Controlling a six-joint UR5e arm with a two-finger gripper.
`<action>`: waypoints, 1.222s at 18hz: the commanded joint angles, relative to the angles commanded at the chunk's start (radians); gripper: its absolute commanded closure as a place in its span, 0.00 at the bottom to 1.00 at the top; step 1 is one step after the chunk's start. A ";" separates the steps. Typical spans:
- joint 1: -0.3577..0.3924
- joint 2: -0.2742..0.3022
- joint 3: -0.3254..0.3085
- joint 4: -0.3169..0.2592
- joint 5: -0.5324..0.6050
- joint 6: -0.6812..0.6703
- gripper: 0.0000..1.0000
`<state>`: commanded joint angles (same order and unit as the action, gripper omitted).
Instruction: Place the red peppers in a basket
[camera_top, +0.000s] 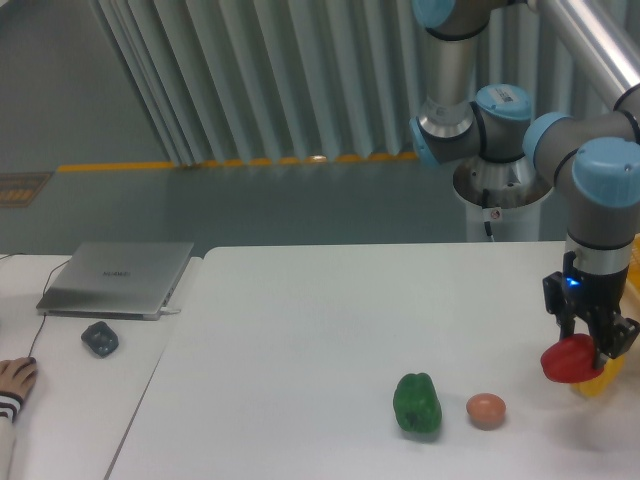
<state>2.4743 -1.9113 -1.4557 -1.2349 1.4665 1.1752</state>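
While your pincer (592, 350) grips the red pepper (570, 361) above the surface (300, 360) at the far right, the basket (634, 262) shows only a yellow sliver at the frame edge; you cannot see what it holds. Yellow pepper (597, 382) peeks out behind the red one; green pepper (416, 403) and egg (485, 410) lie on the surface.
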 joint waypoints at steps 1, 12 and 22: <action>-0.002 -0.002 0.002 0.002 0.000 -0.021 0.63; 0.009 -0.003 -0.006 -0.080 0.014 -0.005 0.63; 0.150 0.037 0.014 -0.176 0.066 0.528 0.63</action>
<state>2.6244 -1.8745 -1.4419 -1.4112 1.5324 1.7036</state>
